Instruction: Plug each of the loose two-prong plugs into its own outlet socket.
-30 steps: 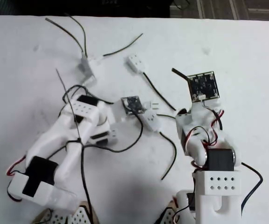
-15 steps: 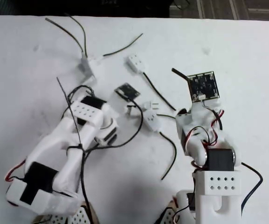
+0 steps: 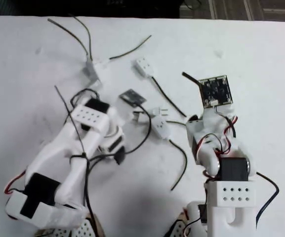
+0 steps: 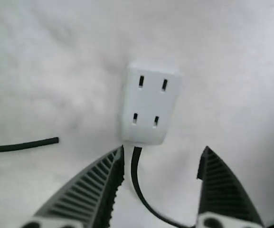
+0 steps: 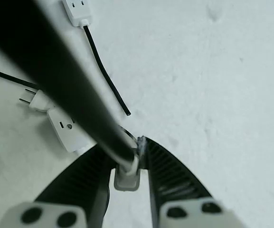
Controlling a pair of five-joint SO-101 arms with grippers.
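Note:
A white outlet block (image 4: pixel 148 102) with two empty sockets lies on the table just ahead of my open left gripper (image 4: pixel 160 156). Its black cable (image 4: pixel 137 175) runs back between the fingers. My right gripper (image 5: pixel 129 159) is shut on a white plug (image 5: pixel 126 179), whose thick black cable rises toward the camera. Beyond it lie another outlet (image 5: pixel 68 130) with a loose two-prong plug (image 5: pixel 34 99) beside it, and a farther outlet (image 5: pixel 77 9). From above, outlets sit at centre (image 3: pixel 159 127) and farther back (image 3: pixel 144 66), with the loose plug (image 3: pixel 159 111) between.
A third outlet with a plug and long wires (image 3: pixel 90 71) lies at the back left. Loose black cables (image 3: pixel 179 163) cross the white table between the left arm (image 3: pixel 68 153) and the right arm (image 3: pixel 221 163). The table's far edge runs along the back.
The left arm's wrist has swung back and to the left, away from the centre outlet. The right arm has kept still with its plug.

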